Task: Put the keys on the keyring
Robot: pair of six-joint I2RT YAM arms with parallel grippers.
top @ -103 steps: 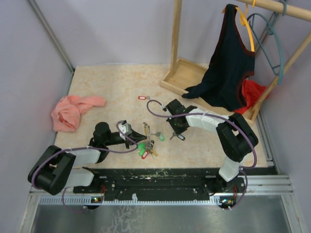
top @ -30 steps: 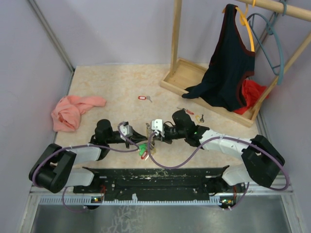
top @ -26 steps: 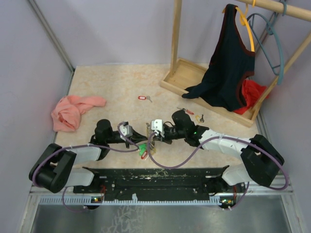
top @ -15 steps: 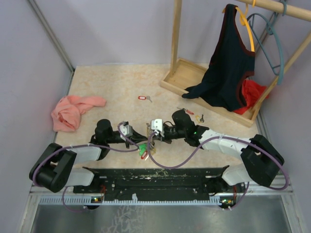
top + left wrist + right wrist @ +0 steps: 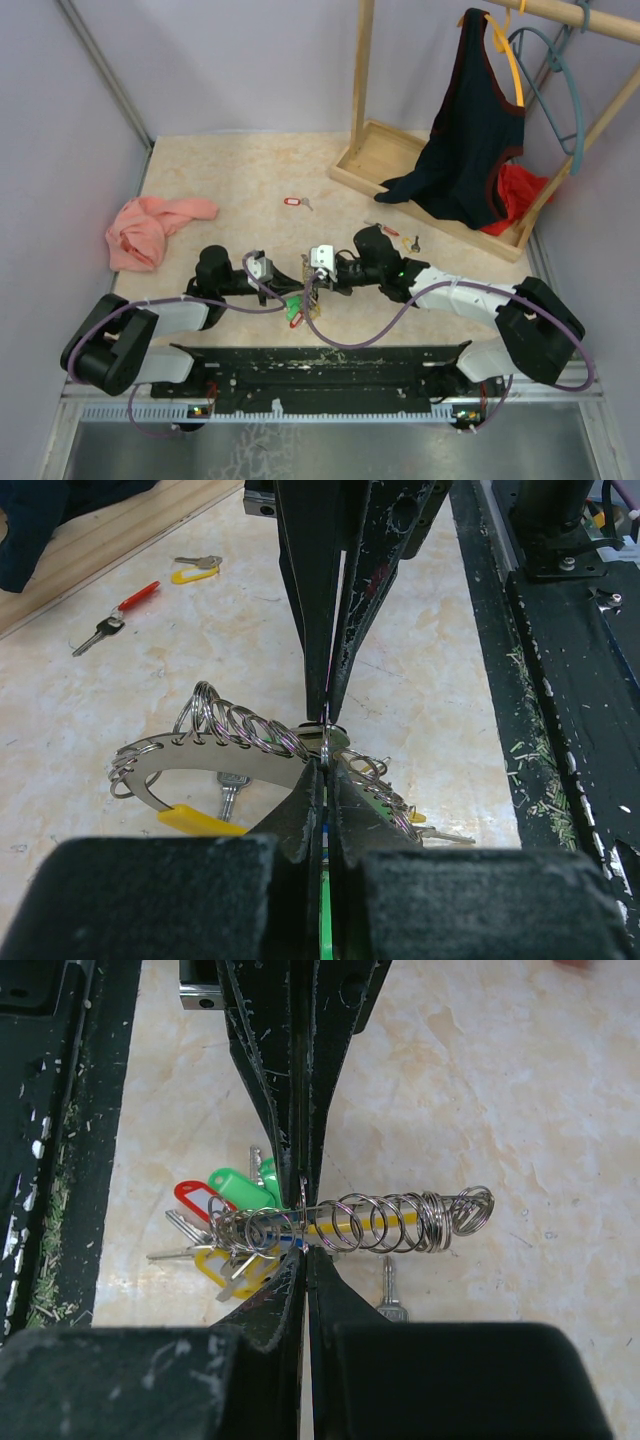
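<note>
Marbled tabletop [image 5: 230,170] bare toward back. Near front edge, left gripper [image 5: 322,772] and right gripper [image 5: 303,1260] tip to tip, fingers pressed together, both pinching keyring [image 5: 235,748]. Loose keys [image 5: 292,202] farther back, well apart.

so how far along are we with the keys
Partly done: green, red and yellow tagged keys already hang on the large silvery metal keyring. In hand: left end effector and right end effector, both shut, meet at it. Not yet on: red-tagged key, red-headed key, yellow-tagged key.
</note>
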